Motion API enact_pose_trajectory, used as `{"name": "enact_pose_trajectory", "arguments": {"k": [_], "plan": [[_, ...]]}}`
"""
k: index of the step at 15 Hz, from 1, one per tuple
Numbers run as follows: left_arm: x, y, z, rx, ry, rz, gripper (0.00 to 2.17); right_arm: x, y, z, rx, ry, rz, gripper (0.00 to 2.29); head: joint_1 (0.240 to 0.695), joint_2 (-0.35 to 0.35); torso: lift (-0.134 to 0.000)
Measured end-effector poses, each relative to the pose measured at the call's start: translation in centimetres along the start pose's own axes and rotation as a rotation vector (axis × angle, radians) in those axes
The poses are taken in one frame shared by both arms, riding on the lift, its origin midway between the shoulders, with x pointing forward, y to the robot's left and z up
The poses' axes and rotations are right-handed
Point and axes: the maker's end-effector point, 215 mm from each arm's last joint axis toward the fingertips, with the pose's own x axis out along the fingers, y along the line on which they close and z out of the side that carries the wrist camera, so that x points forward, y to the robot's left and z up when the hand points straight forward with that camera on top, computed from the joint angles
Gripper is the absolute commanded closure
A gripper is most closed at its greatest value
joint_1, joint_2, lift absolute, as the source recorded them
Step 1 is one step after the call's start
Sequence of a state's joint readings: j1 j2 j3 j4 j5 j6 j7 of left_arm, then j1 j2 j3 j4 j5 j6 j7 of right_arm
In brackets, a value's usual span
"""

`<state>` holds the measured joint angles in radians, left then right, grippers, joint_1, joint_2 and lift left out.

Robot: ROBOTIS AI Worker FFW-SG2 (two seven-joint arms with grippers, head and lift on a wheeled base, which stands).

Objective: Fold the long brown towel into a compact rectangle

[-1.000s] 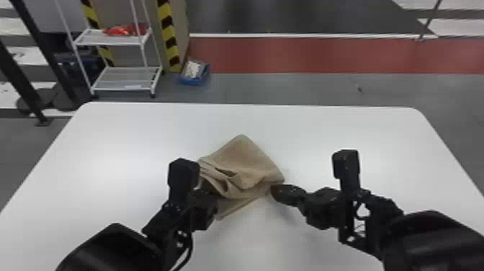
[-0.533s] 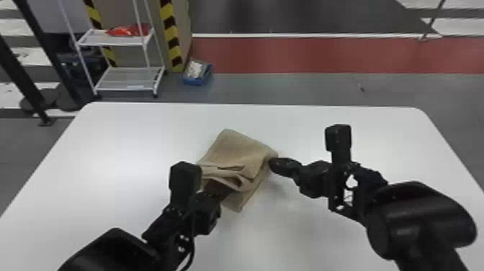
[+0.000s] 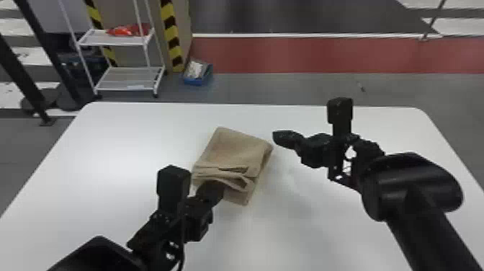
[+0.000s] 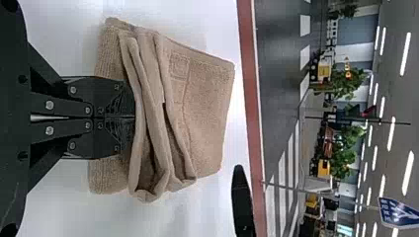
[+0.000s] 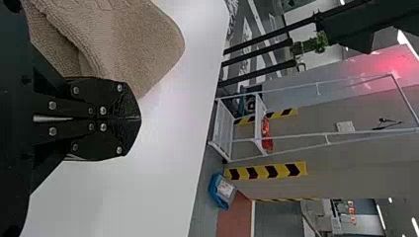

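Left gripper point(image 3: 215, 190): at the near left side of the towel point(image 3: 236, 147), fingers pressed together, tips at the raised fold; whether cloth is pinched between them cannot be told
Right gripper point(image 3: 276, 137): fingers pressed together on nothing visible, just beside the towel's far right corner
Towel: on the white table point(image 3: 306, 234), folded to a small bundle, flat at the far side, loose layers standing up at the near side
Stage: judged late, the near layers left to settle
Risk, left: withdrawing with cloth caught on the fingertips could drag the near layers open or skew the whole bundle
Risk, right: a low sweep leftward could catch the far right corner and turn it back
Risk, finish: the loops, if pressed down unevenly, could leave a lumpy, crooked rectangle
Blue bin point(image 3: 196, 82): on the floor at far left, beyond the table, holding whitish material point(image 3: 195, 68)
White shelf cart point(image 3: 113, 43): far left of the bin, a red item point(image 3: 126, 31) on its upper shelf
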<state>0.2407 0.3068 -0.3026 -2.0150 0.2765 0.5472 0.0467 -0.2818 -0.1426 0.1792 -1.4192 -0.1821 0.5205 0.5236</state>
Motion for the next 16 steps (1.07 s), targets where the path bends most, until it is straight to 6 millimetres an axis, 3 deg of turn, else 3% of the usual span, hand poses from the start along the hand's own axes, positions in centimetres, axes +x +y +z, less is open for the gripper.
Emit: {"name": "enact_pose_trajectory", "arguments": {"k": [3, 6, 11, 14, 16], "plan": [[-0.7, 2.2, 1.1, 0.005, -0.024, 0.034, 1.77, -3.0, -0.6, -1.4, 0.040, -0.012, 0.008, 2.07, 0.695, 0.020, -0.124], [-0.9, 3.9, 2.6, -0.009, -0.061, 0.055, 1.77, -5.6, -2.0, -0.9, 0.037, -0.050, -0.020, 2.07, 0.695, 0.009, -0.124], [-0.9, 3.8, 2.5, -0.008, -0.054, 0.053, 1.77, -6.6, -1.7, 0.8, 0.022, -0.109, -0.014, 2.07, 0.695, 0.001, -0.124], [-0.9, 4.1, 2.1, -0.004, -0.049, 0.062, 1.77, -6.3, 0.4, 2.4, 0.011, -0.135, 0.025, 2.07, 0.695, 0.028, -0.124], [-0.7, 5.2, 3.2, 0.004, -0.096, 0.088, 1.77, -5.9, 1.9, 3.1, 0.020, -0.155, 0.055, 2.07, 0.695, 0.047, -0.124]]}}
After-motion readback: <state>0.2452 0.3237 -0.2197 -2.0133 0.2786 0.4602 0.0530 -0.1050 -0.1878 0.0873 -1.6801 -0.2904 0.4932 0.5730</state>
